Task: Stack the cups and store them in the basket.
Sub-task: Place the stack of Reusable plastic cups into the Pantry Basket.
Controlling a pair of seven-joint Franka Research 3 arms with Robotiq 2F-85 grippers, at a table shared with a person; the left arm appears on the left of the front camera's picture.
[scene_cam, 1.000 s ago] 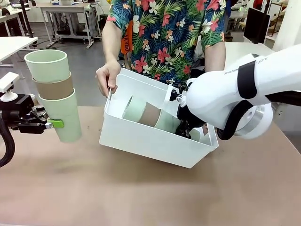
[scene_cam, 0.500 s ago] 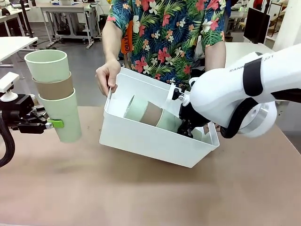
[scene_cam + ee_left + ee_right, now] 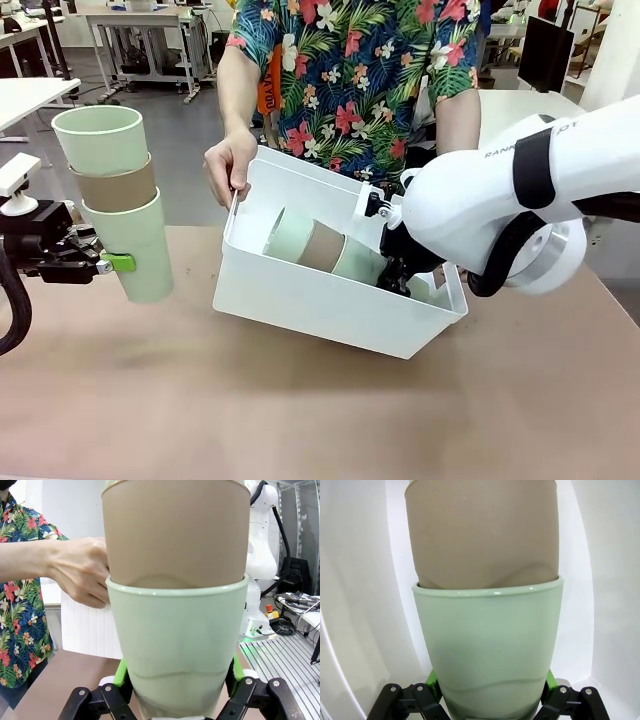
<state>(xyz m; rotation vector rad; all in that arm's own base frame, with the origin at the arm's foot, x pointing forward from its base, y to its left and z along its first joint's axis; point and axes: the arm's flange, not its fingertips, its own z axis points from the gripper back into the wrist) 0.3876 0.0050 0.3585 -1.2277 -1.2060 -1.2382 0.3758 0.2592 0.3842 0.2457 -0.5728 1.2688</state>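
One stack of cups (image 3: 320, 243) lies in basket (image 3: 300, 295), clamped by right gripper (image 3: 490, 681).

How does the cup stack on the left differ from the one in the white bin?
The left stack stands upright in the air, outside the basket, held by the left claw; the right stack lies on its side inside the tilted basket, held by the right claw. Both are mint, brown, mint, each gripped at its bottom mint cup.
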